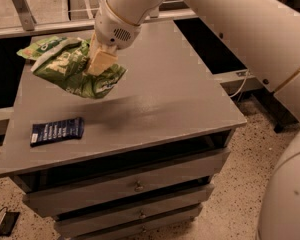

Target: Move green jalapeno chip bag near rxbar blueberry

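The green jalapeno chip bag is crumpled, mid-green with pale lettering, and hangs just above the left part of the grey table. My gripper is opening at the bag's upper right edge, its tan fingers parting at the foil. The rxbar blueberry is a flat dark navy wrapper with white lettering. It lies on the table near the front left edge, below and left of the green bag, apart from it.
A second, brighter green bag lies at the table's back left, partly behind the jalapeno bag. The table has drawers in front. A metal rail runs behind it. The white arm spans the upper right.
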Controlling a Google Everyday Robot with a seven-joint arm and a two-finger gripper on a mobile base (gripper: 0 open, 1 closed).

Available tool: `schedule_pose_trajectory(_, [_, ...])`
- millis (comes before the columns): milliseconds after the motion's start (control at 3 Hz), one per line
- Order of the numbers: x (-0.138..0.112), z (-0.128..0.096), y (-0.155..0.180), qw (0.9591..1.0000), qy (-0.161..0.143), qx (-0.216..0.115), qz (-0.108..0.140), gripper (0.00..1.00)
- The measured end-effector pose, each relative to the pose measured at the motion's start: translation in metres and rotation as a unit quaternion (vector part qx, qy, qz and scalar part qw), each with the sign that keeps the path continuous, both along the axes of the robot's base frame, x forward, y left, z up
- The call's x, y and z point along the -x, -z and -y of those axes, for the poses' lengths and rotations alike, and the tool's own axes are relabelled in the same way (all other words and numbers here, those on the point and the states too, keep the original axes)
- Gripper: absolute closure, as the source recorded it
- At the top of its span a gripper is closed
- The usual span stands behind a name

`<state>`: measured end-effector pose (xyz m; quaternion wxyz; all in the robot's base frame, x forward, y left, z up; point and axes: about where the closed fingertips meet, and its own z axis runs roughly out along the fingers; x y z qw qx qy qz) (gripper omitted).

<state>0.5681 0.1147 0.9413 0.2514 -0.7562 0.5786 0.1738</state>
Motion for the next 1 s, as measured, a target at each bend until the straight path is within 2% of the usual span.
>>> schedule_pose_trajectory(333, [0.0039,-0.0017,0.0011,1.0,-0.004,-0.003,-0.004,0.05])
schedule_pose_trajectory(667, [0.004,-0.0025,0.0016,1.0,-0.005,-0.003,-0.004,0.0])
schedule_pose_trajectory(1000, [0.0041,-0.0026,0.0016,1.0,-0.005,-0.003,-0.004,0.0])
